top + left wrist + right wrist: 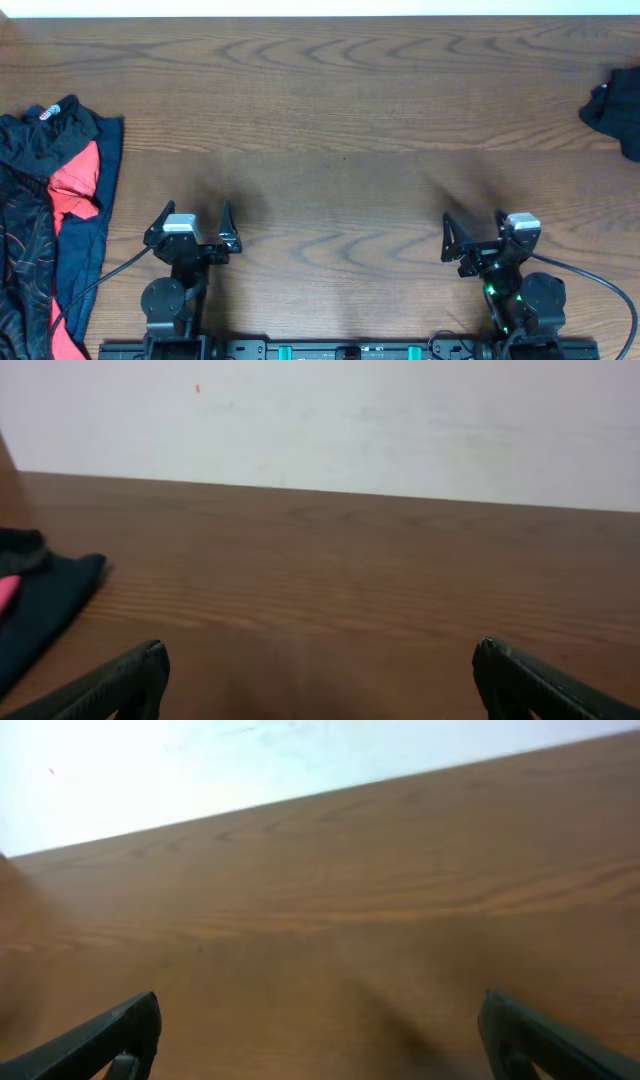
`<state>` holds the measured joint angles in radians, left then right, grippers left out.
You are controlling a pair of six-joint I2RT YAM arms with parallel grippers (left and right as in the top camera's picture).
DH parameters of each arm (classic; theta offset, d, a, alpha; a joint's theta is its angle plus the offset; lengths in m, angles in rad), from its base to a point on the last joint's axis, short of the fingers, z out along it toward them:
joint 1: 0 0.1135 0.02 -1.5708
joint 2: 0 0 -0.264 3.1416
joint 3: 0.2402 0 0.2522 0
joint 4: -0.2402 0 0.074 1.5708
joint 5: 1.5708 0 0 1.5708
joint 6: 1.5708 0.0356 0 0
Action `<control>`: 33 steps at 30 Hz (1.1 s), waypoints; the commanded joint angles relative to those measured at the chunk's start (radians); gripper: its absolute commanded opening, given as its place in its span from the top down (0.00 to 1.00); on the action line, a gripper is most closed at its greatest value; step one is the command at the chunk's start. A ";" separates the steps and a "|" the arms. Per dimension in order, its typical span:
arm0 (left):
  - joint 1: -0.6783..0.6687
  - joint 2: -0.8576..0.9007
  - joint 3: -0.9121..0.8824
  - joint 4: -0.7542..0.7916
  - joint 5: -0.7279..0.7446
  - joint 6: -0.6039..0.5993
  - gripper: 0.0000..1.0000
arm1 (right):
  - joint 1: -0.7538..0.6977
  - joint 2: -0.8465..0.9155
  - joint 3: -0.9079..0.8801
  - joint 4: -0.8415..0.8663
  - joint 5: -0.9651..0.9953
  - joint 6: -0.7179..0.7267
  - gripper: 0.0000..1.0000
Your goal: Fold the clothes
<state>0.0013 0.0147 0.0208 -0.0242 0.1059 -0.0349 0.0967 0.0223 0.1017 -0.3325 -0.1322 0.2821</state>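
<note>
We see the left gripper near the front edge of the table, jaws spread wide with nothing between them. In its wrist view the two fingers frame only bare wood. The right gripper sits at the near right, also fully spread and holding nothing. Its wrist view shows bare wood up to a pale wall.

The clothes lie in a crumpled heap at the left edge of the table, close beside the left gripper and well apart from the right one. A black jersey with fine wavy lines lies leftmost, a red top shows through the middle, and a navy top lies on the right side of the heap. We note the navy top's edge at the left of the left wrist view. A second dark garment sits bunched at the far right edge. We cannot tell its kind.
</note>
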 commanded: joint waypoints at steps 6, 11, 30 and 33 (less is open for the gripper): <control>-0.005 0.211 0.179 -0.059 0.008 -0.053 0.02 | 0.021 0.151 0.125 -0.129 -0.022 0.006 0.01; -0.005 0.534 0.462 -0.167 0.011 -0.053 0.02 | 0.021 0.384 0.303 -0.154 -0.022 -0.029 0.01; 0.009 1.141 1.091 -0.714 0.148 -0.087 0.02 | 0.023 1.206 0.879 -0.702 -0.130 -0.089 0.01; 0.031 1.141 1.091 -0.705 0.144 -0.089 0.02 | 0.022 1.205 0.879 -0.700 -0.130 -0.091 0.01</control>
<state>0.0113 1.1580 1.0916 -0.7338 0.2379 -0.1017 0.0967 1.2304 0.9565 -1.0313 -0.2478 0.2157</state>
